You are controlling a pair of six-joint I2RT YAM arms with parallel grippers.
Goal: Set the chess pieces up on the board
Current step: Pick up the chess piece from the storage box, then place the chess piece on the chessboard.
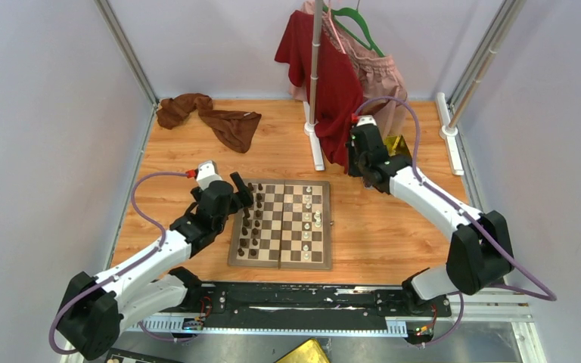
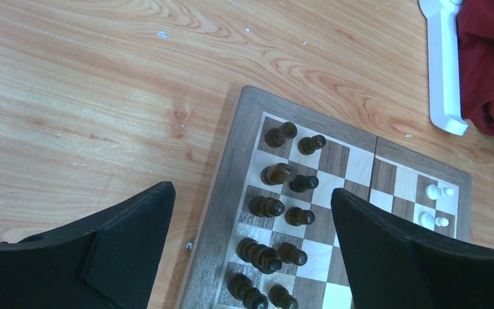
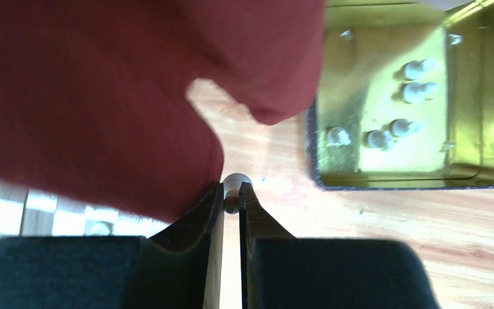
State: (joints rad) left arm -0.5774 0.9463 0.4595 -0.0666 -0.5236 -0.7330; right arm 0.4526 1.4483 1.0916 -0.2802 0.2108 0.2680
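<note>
Beside a red shirt (image 3: 90, 84) near the gold tray (image 3: 373, 71), right end effector (image 3: 231, 193) clamps a cream piece (image 3: 236, 183); left end effector (image 2: 252, 193) gapes.

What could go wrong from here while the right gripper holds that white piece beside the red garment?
The red garment hangs right beside the right gripper and could snag it. The white piece sits at the very fingertips, so it might slip. The open left gripper hovers just over the dark pieces on the board and could topple them.
</note>
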